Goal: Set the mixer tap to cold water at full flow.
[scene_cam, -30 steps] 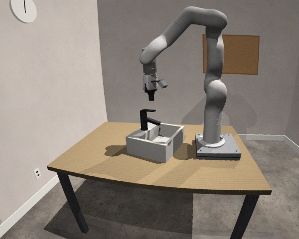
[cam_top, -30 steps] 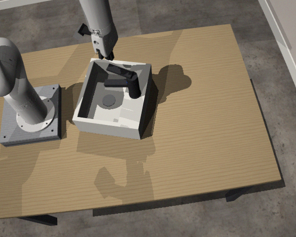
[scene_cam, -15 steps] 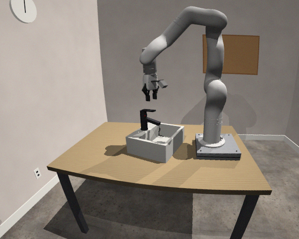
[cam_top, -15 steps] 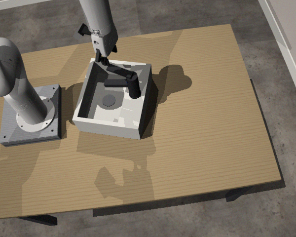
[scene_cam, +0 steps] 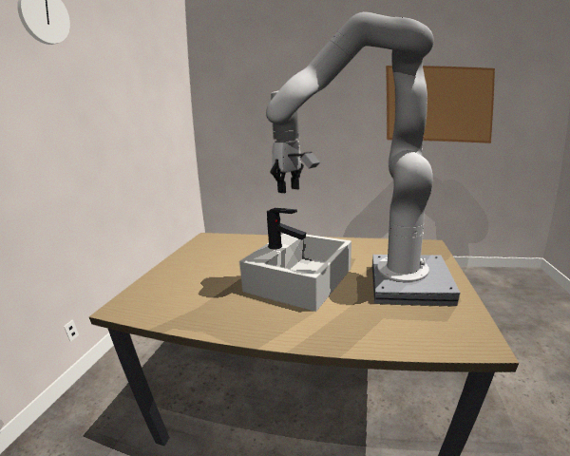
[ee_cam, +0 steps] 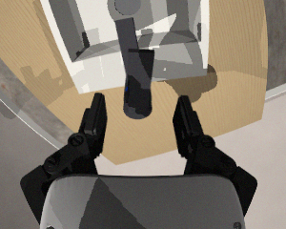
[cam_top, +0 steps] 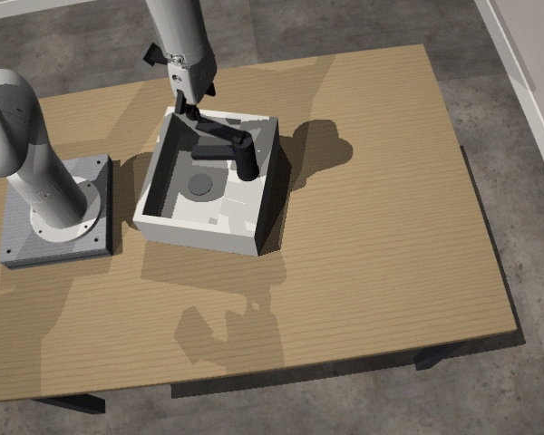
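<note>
— Where's the tap?
— The black tap (scene_cam: 275, 230) stands at the far-left side of the white sink (scene_cam: 280, 282) on the table (scene_cam: 187, 304).
— And the gripper?
— The gripper (scene_cam: 286, 182) hangs above the lever (scene_cam: 282, 211), jaws spread, holding nothing.

The tap (scene_cam: 275, 228) is black, with a small red dot (scene_cam: 275, 221) on its side. The basin (scene_cam: 280, 284) is white. The bench (scene_cam: 187, 313) is light brown with fine wood grain. The arm (scene_cam: 407, 147) is pale grey, its hand (scene_cam: 287, 182) has black fingers.
</note>
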